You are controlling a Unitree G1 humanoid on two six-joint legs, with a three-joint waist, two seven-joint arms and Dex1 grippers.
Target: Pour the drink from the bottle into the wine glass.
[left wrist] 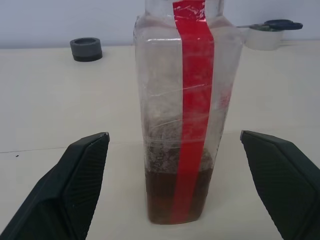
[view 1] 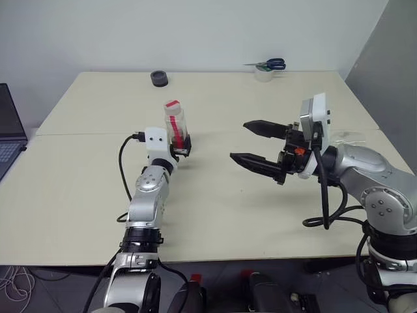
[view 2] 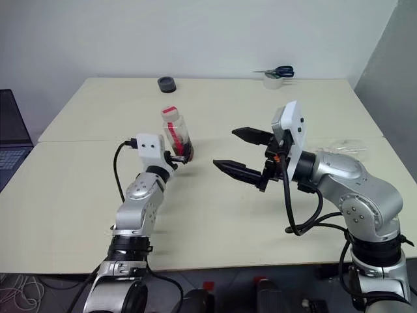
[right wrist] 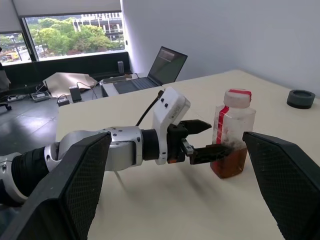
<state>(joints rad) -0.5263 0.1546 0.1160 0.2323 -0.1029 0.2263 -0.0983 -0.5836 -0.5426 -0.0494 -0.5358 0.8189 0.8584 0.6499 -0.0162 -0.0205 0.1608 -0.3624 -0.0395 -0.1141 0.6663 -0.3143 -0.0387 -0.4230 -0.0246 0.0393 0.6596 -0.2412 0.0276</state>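
At the far left edge of the head view I see a laptop (view 1: 8, 127) cut off by the frame. Moving right, my left gripper (view 1: 180, 147) sits left of centre on the cream table (view 1: 260, 208), its jaws spread wide with the bottle (view 1: 174, 122) standing upright between them; in the left wrist view the black fingers (left wrist: 75, 185) stand apart from the bottle on both sides, so nothing is clamped. The bottle is clear, with a red strip down its face and a white cap, and the drink (left wrist: 175, 197) fills just the lowest part of it, reddish-brown. Above it, near the table's back edge, lies a dark round ring (view 1: 159, 79). Right of centre my right gripper (view 1: 251, 141) hangs above the table, pointing toward the bottle, jaws wide apart and empty. At upper right, on the back edge, a roll of tape (view 1: 264, 74) sits with blue-handled scissors (view 1: 268, 64) resting on it. Something clear lies on the table behind my right arm; I cannot tell what it is.
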